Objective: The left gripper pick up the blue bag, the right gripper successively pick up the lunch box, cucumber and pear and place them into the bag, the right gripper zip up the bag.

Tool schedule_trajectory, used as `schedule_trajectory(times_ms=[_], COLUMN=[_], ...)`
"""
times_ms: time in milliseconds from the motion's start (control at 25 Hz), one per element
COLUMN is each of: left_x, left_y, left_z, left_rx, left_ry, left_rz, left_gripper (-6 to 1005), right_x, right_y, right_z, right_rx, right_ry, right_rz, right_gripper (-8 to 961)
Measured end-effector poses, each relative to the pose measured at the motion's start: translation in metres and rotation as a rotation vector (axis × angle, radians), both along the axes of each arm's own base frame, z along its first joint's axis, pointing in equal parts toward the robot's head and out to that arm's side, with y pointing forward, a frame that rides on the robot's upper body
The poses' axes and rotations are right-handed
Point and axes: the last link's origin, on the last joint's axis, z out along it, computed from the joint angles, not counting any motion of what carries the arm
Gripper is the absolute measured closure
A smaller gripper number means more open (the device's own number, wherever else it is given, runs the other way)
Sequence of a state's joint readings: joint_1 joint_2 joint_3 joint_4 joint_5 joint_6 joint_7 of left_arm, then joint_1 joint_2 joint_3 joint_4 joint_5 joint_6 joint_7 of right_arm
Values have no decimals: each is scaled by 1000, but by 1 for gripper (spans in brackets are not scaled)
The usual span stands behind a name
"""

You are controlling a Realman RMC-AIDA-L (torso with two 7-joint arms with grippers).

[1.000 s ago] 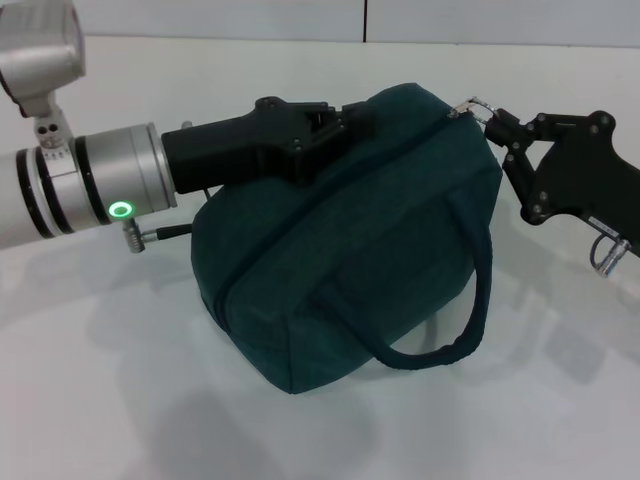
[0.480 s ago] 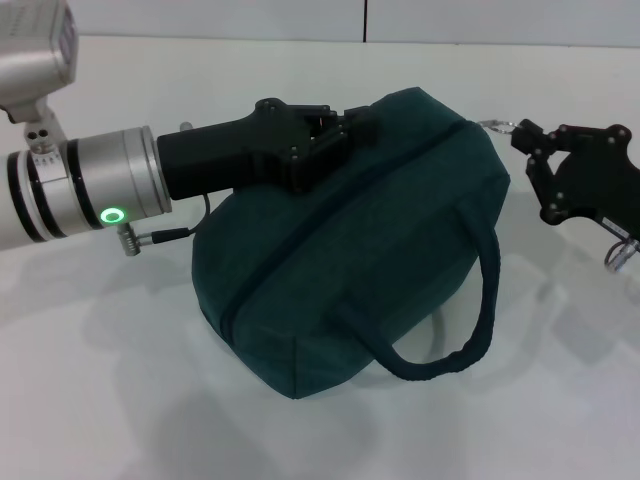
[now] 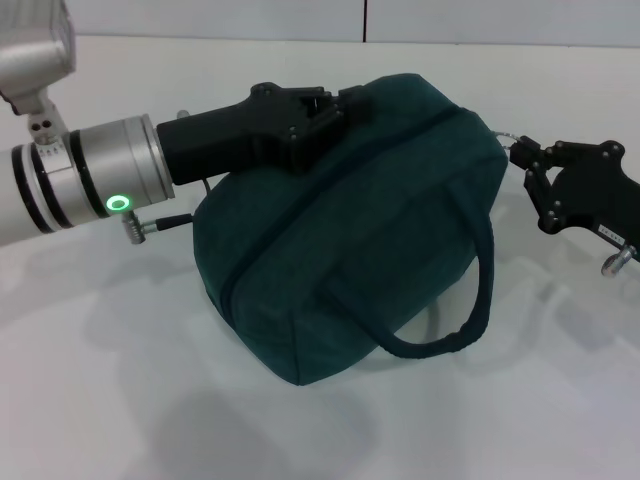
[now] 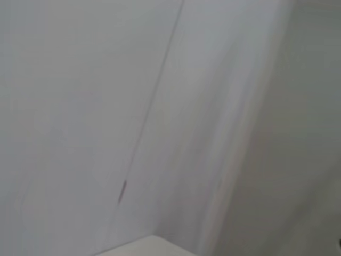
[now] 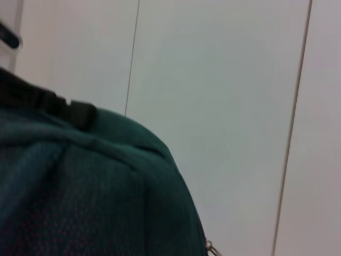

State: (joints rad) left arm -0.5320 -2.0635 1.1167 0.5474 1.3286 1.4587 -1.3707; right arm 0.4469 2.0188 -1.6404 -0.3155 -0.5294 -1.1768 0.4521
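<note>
Sitting tilted on the white table [image 3: 120, 400], the blue bag [image 3: 350, 240] is zipped along its top, one loop handle [image 3: 470, 300] drooping down its near side. At its upper far edge the left gripper [image 3: 335, 112] is clamped on the fabric — arm reaching in from the left. Just off the bag's right end the right gripper [image 3: 522, 160] pinches the metal ring pull [image 3: 505, 142] (fingers closed on it).

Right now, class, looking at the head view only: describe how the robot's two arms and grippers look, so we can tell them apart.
The left gripper is a black angular claw on a silver cylindrical arm with black rings, a green ring light and a thin cable. The right gripper is all black, with bolted linkage fingers, a small white label and a metal plug.
</note>
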Motion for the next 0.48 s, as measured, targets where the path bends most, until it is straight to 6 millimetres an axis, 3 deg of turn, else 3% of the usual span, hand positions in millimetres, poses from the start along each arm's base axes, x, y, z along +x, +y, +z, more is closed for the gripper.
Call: schedule_trajectory(times_ms=[440,480], left_x=[-12,-14], left_y=[-10,-11], left_z=[-4,-2], left_rx=[83,93], left_ry=[-37,-45], left_rz=[21,27], left_gripper=[892,891], right_x=[0,0], right_y=[-8,-8], right_z=[11,13], right_rx=[-14,-10], right_ry=[110,117], right_rz=[-9,-8], right_gripper=[898,858])
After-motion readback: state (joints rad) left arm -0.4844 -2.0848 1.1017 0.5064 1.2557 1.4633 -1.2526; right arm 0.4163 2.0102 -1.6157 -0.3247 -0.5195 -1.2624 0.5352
